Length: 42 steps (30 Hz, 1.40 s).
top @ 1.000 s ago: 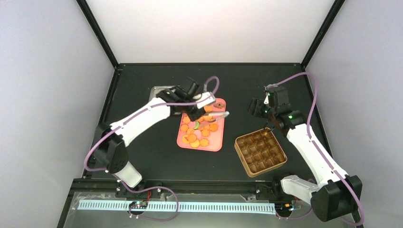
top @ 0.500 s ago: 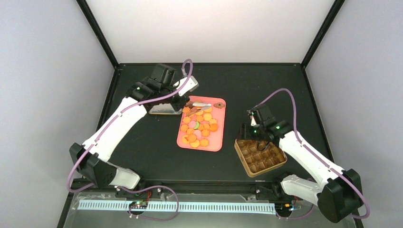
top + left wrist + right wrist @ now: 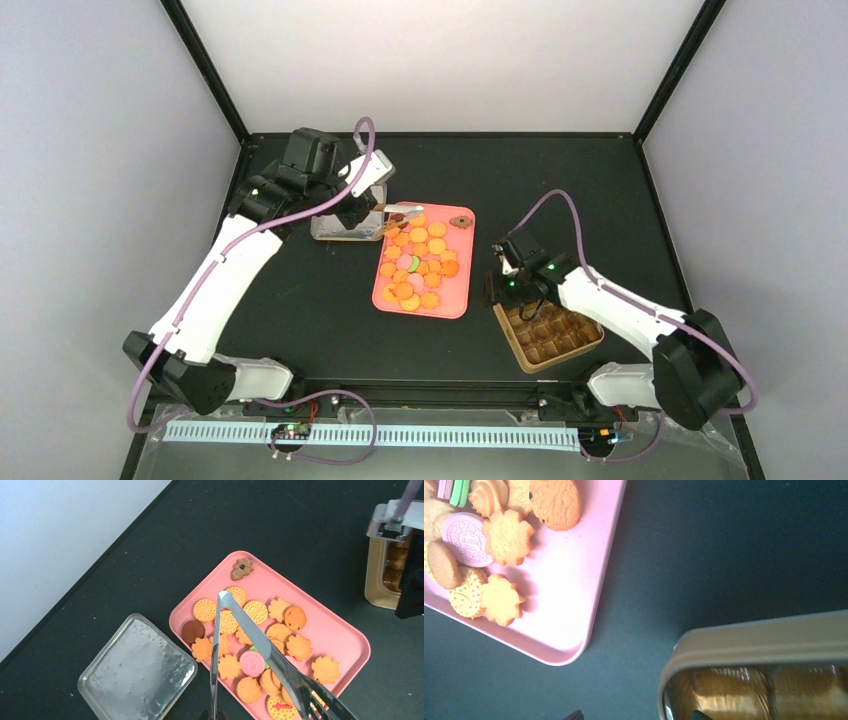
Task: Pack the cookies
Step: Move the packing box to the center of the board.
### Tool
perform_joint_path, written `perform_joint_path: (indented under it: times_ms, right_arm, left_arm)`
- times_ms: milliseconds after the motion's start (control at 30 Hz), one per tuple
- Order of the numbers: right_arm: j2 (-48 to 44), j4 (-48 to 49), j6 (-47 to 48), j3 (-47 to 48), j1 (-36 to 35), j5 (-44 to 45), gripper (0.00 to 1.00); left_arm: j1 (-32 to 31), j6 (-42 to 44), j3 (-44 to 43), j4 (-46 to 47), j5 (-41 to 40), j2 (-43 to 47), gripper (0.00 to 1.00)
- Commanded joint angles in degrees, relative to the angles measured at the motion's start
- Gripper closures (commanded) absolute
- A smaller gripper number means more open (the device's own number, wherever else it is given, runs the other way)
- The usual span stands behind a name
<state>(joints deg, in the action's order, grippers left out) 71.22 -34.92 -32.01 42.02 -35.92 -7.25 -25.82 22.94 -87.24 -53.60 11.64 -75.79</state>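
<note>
The cookies [image 3: 415, 262] lie heaped on a pink tray [image 3: 452, 300]: mostly orange, with two pink, one green and one dark brown. My left gripper [image 3: 365, 205] is shut on metal tongs [image 3: 400, 213]. In the left wrist view the tongs [image 3: 250, 630] reach over the cookies [image 3: 295, 617]; their tips meet and hold nothing. The gold tin [image 3: 548, 330] with brown cups stands right of the tray. My right gripper [image 3: 505, 290] sits low at the tin's left corner. In the right wrist view it [image 3: 638, 715] is open, with one fingertip [image 3: 574, 715] outside the tin rim [image 3: 764, 640] and the other inside.
A silver lid [image 3: 335, 228] lies on the black table just left of the tray, partly under my left arm; it also shows in the left wrist view [image 3: 135, 675]. A lone brown flower-shaped cookie [image 3: 242, 568] sits at the tray's far corner.
My left arm has drawn back to the left with the tongs, from mid-tray to its upper left corner. My right arm has swung down and left to the tin's left corner.
</note>
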Motion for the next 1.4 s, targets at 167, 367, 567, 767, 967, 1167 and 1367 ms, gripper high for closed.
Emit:
perform_joint_path:
  times_ms: [167,367,567,767,967,1167,1367]
  right_arm:
    - [7.87,6.10,-1.60,6.34,-0.48,3.25,0.54]
    - [13.36,8.17,-4.85,11.72,-0.32,8.57,0.62]
    - [18.68,8.94,-7.87,17.48,1.25,14.02,0.72]
    - [23.33,11.59,-9.32,21.48,3.01,14.82,0.73]
    - [20.96,10.77,-8.58,21.60,3.39,13.67,0.73]
    - [10.64,7.16,-6.64,14.53,2.40,11.95,0.59]
    - [6.41,5.83,-7.44,6.94,-1.99,11.98,0.59]
  left_arm:
    - [1.29,1.58,-2.11,-1.89,-3.03,4.73,0.98]
    - [1.56,1.67,-1.34,-1.78,-3.96,6.31,0.99]
    - [1.85,1.84,0.40,-1.60,-4.95,8.49,0.98]
    - [2.01,1.55,1.62,-1.42,-3.74,9.57,0.98]
    - [2.03,2.12,2.53,-1.44,-2.83,10.45,0.98]
    - [2.03,1.80,3.84,0.68,-1.30,10.60,0.98]
    - [2.05,1.42,2.47,0.51,-0.46,9.98,0.98]
